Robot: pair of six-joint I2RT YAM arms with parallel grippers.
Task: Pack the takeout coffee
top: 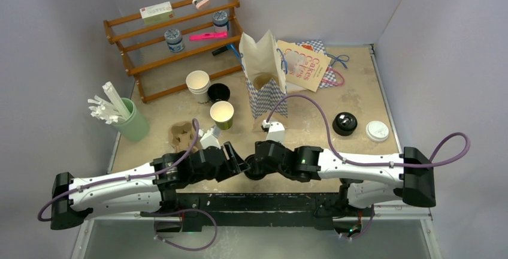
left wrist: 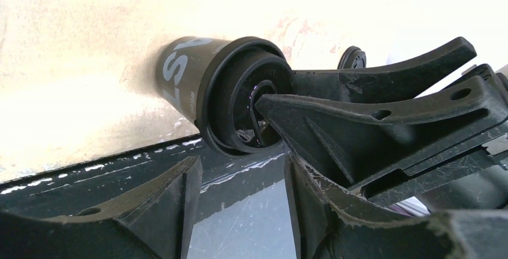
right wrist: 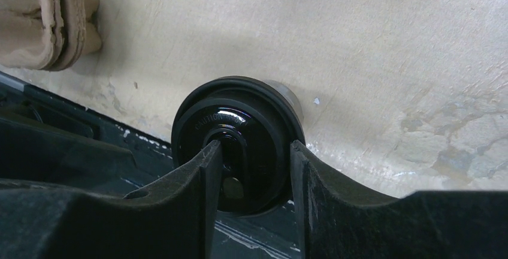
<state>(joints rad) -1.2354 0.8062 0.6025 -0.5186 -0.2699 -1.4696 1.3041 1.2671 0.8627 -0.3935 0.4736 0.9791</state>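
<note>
left jaws stand apart with nothing between them, just short of the takeout coffee point(left wrist: 186, 73), which stands upright at the near edge of the bench point(right wrist: 389, 43), black lid point(right wrist: 251, 121) facing up. right jaws stand partly apart at that lid, one finger point(right wrist: 193, 199) across its face, the other at its rim; whether they grip it i cannot tell. a cardboard cup carrier point(top: 183, 134) lies near, the paper bag point(top: 263, 61) farther back.
</note>
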